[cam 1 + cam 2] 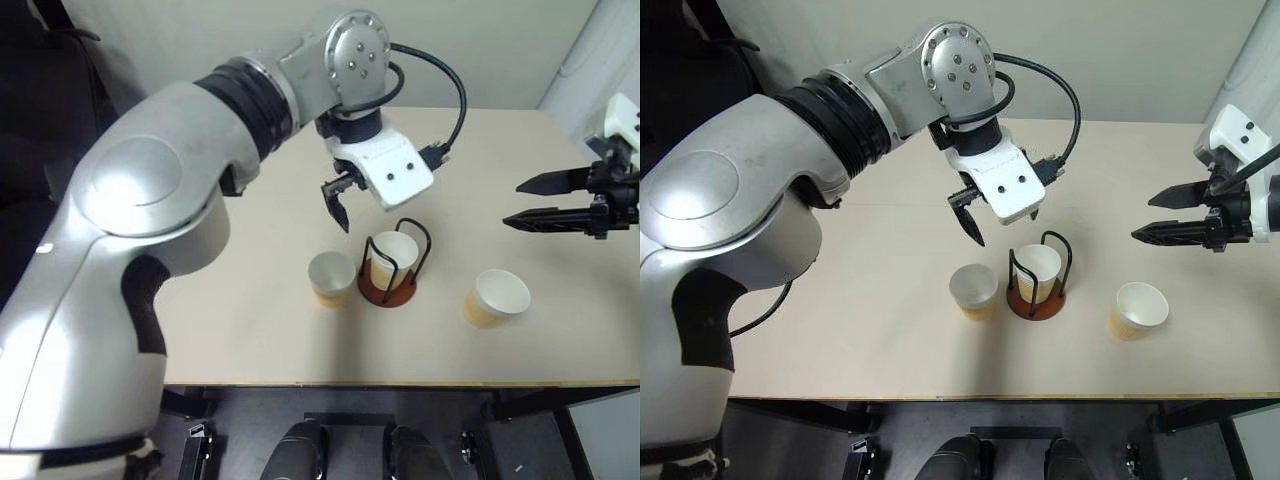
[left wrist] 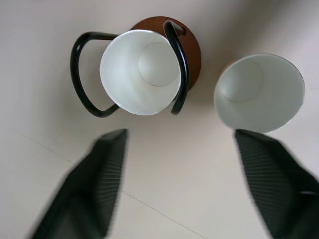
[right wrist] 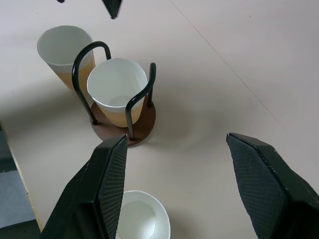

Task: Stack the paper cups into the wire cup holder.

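Note:
The wire cup holder [image 1: 388, 291] stands mid-table on its reddish-brown base, and one paper cup [image 1: 393, 252] sits upright inside its black loops. A second paper cup [image 1: 331, 276] stands upright just left of the holder. The third paper cup [image 1: 497, 297] stands to the right, upright. My left gripper [image 1: 340, 210] hangs open above and a little behind the holder, pointing down, with nothing between its fingers [image 2: 104, 174]. My right gripper [image 1: 512, 203] hovers open and empty over the table's right side, pointing left toward the cups.
The beige table [image 1: 230, 340] has bare surface to the left and behind the cups. Its front edge runs just below the cups. My left arm reaches in across the left half of the table. A black cable [image 1: 455, 85] loops off the left wrist.

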